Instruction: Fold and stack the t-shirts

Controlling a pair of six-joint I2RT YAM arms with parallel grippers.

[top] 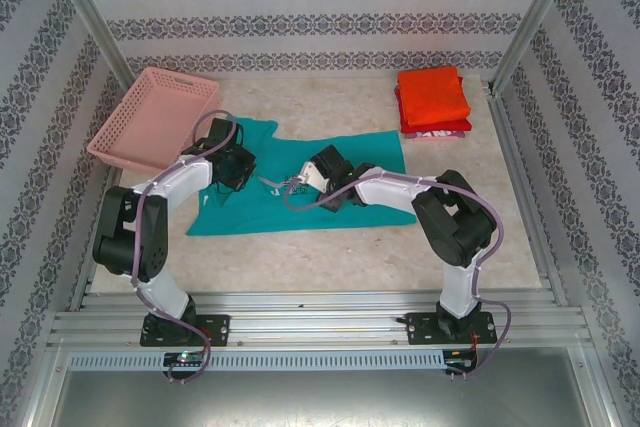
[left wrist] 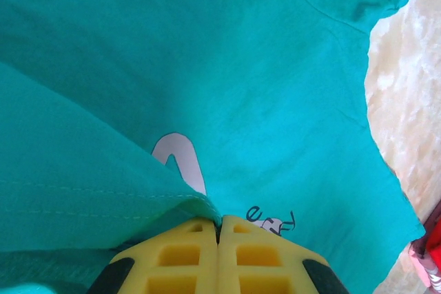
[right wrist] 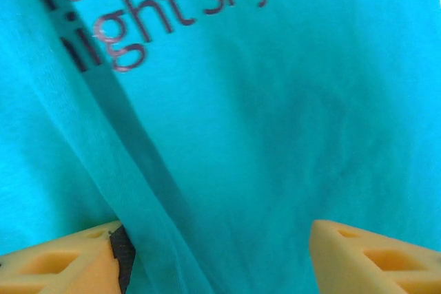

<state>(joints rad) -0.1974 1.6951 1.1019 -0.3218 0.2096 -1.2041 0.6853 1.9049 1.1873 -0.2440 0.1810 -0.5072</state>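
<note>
Teal t-shirt (top: 345, 162): 1, spread at the middle of the table (top: 330, 247).
Left gripper (left wrist: 219, 219): fingers pressed together, pinching a hem fold of the shirt.
Right gripper (right wrist: 213, 239): fingers spread over a cloth ridge.
Folded t-shirts (top: 432, 99): 1 stack, far right.
Pink basket (top: 155, 117): far left.

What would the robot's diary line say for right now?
step: folding teal t-shirt | left gripper: shut on its edge | right gripper: open over cloth | folded stack: far right
</note>
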